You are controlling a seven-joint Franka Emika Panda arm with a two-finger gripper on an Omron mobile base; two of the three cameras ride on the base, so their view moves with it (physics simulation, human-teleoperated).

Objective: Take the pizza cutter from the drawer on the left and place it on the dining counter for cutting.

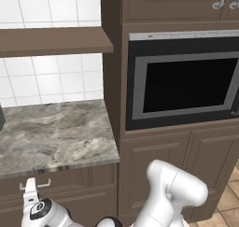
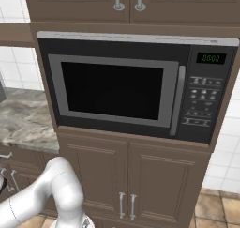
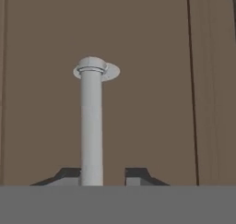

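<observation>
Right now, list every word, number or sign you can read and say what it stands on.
Green digits on the microwave display: four figures, too blurred to read for certain.
Microwave keypad: button labels, too small to read.
Nothing else carries text: none on the drawer handle, the cabinet doors or the marble worktop.

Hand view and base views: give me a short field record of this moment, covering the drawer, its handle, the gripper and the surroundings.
drawer: under the marble worktop, front looks shut
handle: silver bar, stands between the jaws in the hand view
gripper: astride the handle, one jaw against it, a gap at the other; not clamped
microwave: built into the tall cabinet right of the worktop, door shut
task stage: drawer not yet pulled open
</observation>
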